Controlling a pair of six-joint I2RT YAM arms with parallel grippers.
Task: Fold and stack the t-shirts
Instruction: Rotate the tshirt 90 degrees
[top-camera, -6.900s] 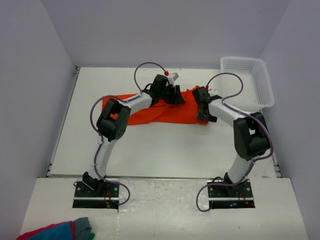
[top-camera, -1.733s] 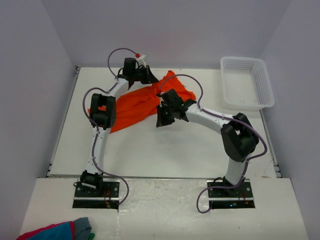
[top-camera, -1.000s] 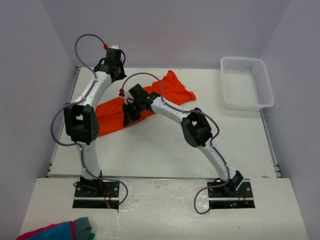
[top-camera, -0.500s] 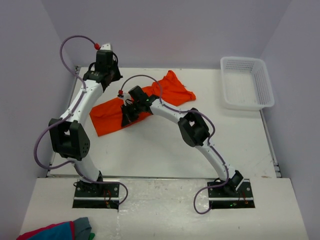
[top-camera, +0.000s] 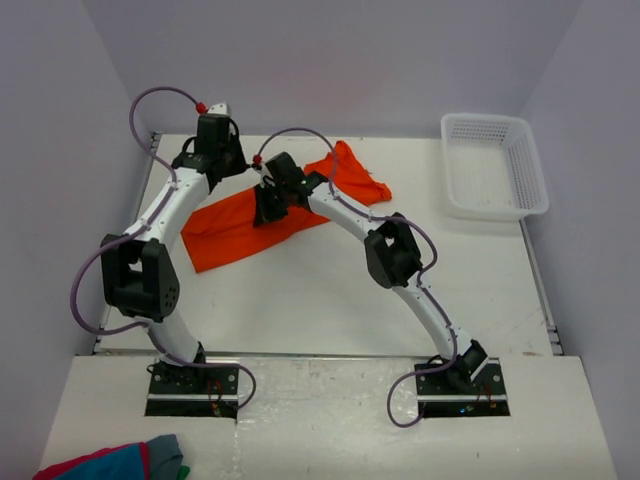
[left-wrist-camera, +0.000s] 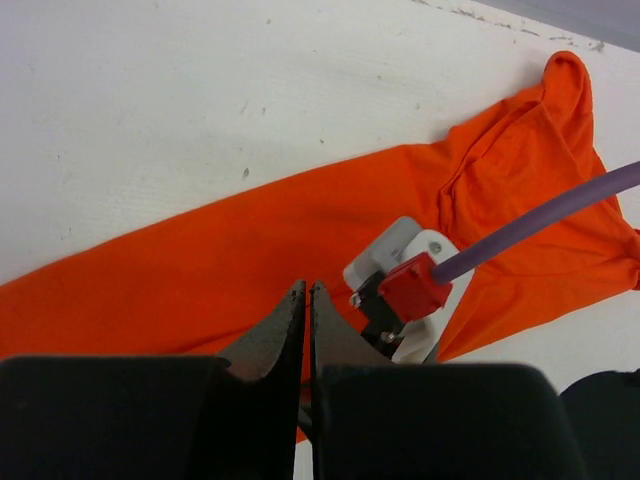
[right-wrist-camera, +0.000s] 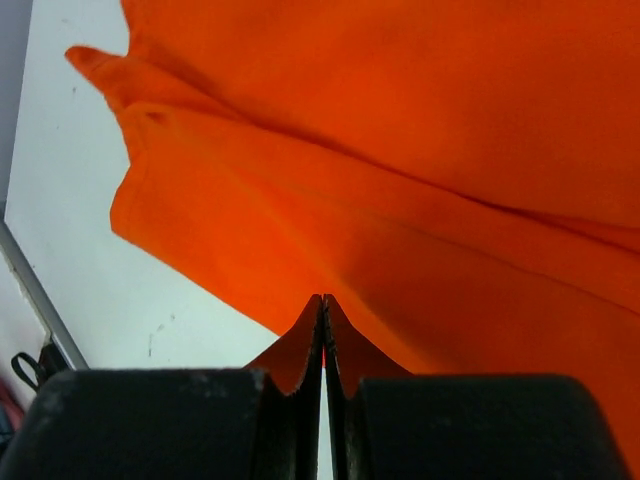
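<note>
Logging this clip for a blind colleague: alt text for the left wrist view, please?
The left gripper, shut and empty, hangs above an orange t-shirt spread on a white table; a purple cable passes over the shirt.

Pale lilac walls (top-camera: 330, 60) close in a white surface (top-camera: 330, 290) on three sides, under flat, even light that throws only soft shadows. A metal rail (top-camera: 127, 240) runs along its left edge, a white basket (top-camera: 532, 165) sits in the far right corner, and a pebbled white ledge (top-camera: 320, 425) fronts it.
</note>
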